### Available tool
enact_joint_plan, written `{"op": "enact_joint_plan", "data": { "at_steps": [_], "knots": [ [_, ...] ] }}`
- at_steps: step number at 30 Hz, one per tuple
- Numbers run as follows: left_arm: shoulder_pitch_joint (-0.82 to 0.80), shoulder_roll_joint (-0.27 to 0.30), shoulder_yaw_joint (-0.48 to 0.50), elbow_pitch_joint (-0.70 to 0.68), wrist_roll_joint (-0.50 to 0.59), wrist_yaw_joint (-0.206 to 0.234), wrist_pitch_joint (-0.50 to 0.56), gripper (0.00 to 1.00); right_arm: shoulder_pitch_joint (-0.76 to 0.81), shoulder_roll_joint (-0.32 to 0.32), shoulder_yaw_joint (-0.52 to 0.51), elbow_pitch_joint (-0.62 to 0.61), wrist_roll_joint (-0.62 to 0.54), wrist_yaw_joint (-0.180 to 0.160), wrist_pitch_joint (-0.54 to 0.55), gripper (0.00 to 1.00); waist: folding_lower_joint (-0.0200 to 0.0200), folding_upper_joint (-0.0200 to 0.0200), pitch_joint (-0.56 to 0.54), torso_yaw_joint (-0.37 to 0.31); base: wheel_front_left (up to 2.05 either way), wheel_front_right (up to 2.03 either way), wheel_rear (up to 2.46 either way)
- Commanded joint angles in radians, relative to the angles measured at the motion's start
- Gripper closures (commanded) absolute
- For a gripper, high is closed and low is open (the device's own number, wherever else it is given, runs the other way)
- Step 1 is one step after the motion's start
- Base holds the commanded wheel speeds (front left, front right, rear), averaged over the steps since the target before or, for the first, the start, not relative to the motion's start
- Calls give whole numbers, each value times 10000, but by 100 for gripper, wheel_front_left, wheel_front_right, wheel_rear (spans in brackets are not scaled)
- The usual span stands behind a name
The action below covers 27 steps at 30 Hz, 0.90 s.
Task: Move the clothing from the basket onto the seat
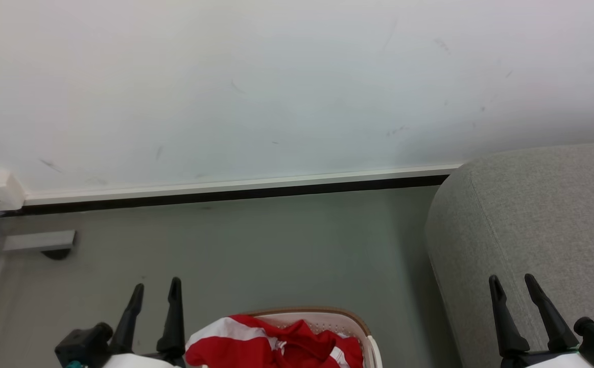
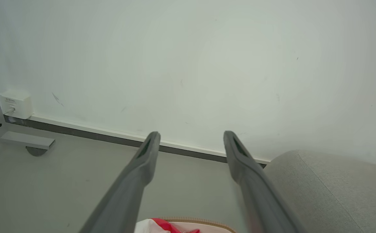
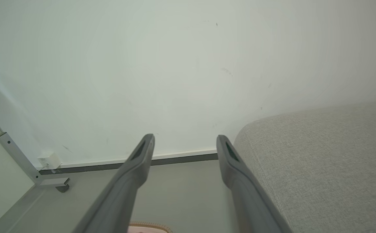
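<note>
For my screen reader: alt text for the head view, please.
Red and white clothing lies in a white basket at bottom centre, on grey floor. A grey sofa stands to its right. Open and empty, the left gripper and right gripper rise at the lower corners.

No word, brand, number or sign can be read here. The only lettering is on a small white box (image 2: 16, 104) fixed low on the wall (image 2: 188, 64), just above the skirting (image 2: 110, 133). It lies well to the left of the left gripper (image 2: 191, 135) and beyond its jaws. The faint grey label on its front is too small and blurred to make out.
</note>
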<state>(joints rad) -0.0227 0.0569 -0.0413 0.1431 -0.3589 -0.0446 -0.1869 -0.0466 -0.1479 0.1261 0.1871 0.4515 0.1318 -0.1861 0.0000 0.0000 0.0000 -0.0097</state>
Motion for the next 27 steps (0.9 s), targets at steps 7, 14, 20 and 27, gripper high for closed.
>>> {"op": "enact_joint_plan", "data": {
  "at_steps": [7, 14, 20, 27],
  "knots": [
    [85, 26, 11, -86, 899, -34, -221, 0, 149, 32, -105, -108, -402, -16, -222, 0, 0, 0, 9, 17, 0, 0, 0],
    [124, 22, 2, -35, 1554, -46, -384, 0, 223, 81, -223, -94, -611, -16, -373, 0, 0, 0, 25, 30, 0, 0, 0],
    [196, 9, 35, -3, 2008, -43, -496, 0, 287, 80, -166, -10, -858, -17, -498, 0, 0, 0, 25, 25, 0, 0, 0],
    [204, 5, 39, 68, 2547, -99, -628, 0, 265, 67, -82, 0, -1227, -20, -638, 0, 0, 0, 59, -1, 0, 0, 0]
  ]
}}
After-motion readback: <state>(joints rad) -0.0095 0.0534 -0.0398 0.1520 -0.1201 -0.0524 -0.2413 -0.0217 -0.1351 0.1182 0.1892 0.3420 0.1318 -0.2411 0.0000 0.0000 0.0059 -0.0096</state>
